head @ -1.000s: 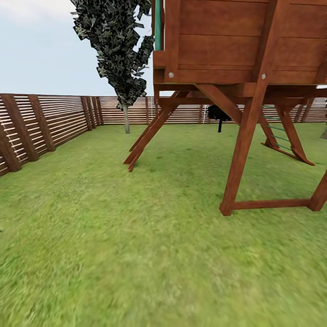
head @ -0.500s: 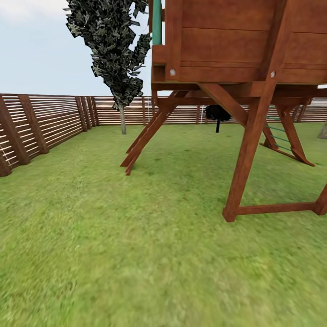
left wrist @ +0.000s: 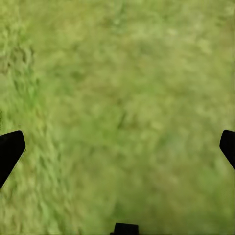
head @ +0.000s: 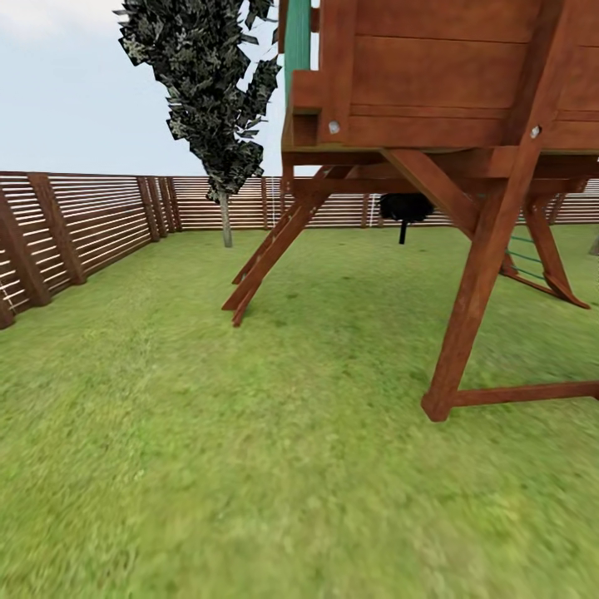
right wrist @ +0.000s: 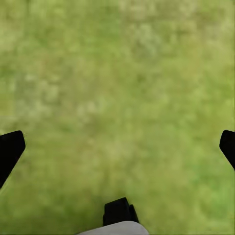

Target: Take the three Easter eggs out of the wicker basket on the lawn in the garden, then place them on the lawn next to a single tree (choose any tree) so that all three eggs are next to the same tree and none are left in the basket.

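Note:
The lawn (head: 208,433) spreads out ahead as short, mottled green grass. The Easter eggs and the wicker basket are out of view. In the left wrist view my left gripper (left wrist: 117,147) hangs open over bare grass, with its dark fingertips (left wrist: 10,149) far apart and nothing between them. My right gripper (right wrist: 117,147) is also open above grass, its fingertips (right wrist: 10,149) spread wide and empty.
A big red-brown wooden play tower (head: 449,91) stands ahead on the right, its slanted legs (head: 474,299) planted in the grass. A thin-stemmed dark cypress-like tree (head: 225,216) grows by the slatted wooden fence (head: 75,220) that runs along the left and back. A black object (head: 405,208) sits behind the tower.
The whole head view has shifted. The play tower looms larger and its near leg sits lower and further right, so the camera has moved closer. Nothing in the garden itself has moved.

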